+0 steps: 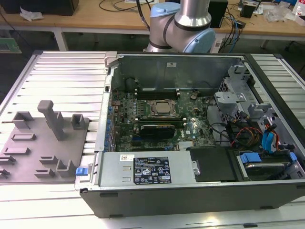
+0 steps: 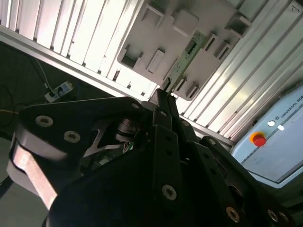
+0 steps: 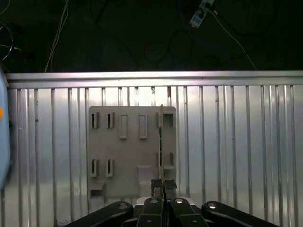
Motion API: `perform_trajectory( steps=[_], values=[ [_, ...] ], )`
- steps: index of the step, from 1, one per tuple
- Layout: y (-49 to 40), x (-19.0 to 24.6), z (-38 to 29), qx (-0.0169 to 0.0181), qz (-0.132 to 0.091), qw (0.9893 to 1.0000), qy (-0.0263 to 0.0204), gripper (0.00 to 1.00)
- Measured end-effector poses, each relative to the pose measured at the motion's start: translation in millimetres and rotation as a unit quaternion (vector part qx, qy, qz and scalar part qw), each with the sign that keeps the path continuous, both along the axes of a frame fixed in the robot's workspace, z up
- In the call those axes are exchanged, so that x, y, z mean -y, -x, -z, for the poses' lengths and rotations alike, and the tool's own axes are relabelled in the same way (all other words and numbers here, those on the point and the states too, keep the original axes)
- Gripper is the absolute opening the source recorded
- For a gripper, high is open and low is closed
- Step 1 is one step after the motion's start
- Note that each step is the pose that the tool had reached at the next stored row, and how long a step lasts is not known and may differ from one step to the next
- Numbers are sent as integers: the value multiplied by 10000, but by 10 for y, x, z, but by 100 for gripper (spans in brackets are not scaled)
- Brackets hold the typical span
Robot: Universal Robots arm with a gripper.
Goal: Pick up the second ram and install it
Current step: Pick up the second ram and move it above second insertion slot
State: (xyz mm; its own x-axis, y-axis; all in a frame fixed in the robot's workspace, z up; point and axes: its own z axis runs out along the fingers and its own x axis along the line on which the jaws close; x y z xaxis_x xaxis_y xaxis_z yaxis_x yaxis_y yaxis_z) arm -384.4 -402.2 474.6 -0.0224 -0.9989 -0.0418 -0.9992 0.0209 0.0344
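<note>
Second ram [image 2: 185,57] juts straight out from the tips of the pincer [image 2: 163,92] in the second wrist view. Its green face and pale label are turned toward the camera, and its long axis runs on in line with the fingers. The fingers look closed down to a sliver, with the near end of the stick nipped between them (held, as far as I can judge). The grey holder plate [image 2: 165,33] lies well beyond it. In the first wrist view the stick [image 3: 161,142] is seen edge-on as a thin line leaving the pincer [image 3: 163,185], and the plate [image 3: 128,156] is far behind it. In the exterior view the plate [image 1: 28,148] sits at nine o'clock from the open computer case [image 1: 181,58]. The arm [image 1: 183,21] rises at twelve o'clock, and the memory slots [image 1: 157,90] lie just inside the case's far wall.
</note>
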Motion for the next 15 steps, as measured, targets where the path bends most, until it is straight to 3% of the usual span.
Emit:
perform_trajectory(
  steps=[7,11,15],
  values=[
    [-5,-2,1,0,1,10000,1,12],
    [-171,-1,5,-5,1,10000,4,12],
    [-444,-1,11,-17,1,10000,8,12]
  ],
)
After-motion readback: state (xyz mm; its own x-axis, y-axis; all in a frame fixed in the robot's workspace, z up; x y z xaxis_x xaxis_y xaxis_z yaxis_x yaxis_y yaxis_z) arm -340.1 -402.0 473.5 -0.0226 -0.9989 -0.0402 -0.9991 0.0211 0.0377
